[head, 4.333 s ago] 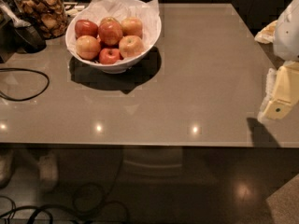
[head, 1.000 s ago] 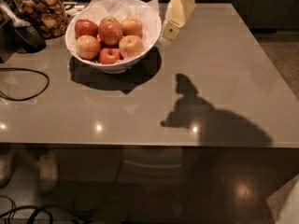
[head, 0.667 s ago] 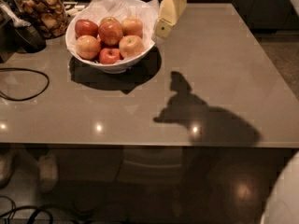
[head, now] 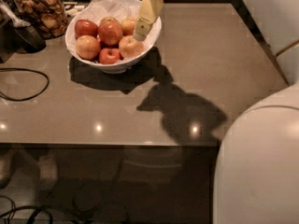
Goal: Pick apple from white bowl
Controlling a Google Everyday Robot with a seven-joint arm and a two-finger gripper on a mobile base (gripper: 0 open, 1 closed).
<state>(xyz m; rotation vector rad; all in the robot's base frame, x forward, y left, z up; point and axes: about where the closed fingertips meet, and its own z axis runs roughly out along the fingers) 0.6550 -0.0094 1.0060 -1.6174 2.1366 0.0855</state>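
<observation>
Approach step: our cream two-finger gripper (head: pixel 141 33) hangs above the wide, paper-lined white bowl (head: pixel 117 68); it is released. Next we must descend onto the pale yellow-orange apple (head: pixel 130 46).

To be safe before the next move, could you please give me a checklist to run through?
1. Gripper above the white bowl, at its right rim: ok.
2. Apple just below the gripper, top exposed: ok.
3. Apple grasped: not ok, it lies in the bowl.
4. Small red apple touching it: cannot tell.
5. Bowl well in from the table edge: ok.
</observation>
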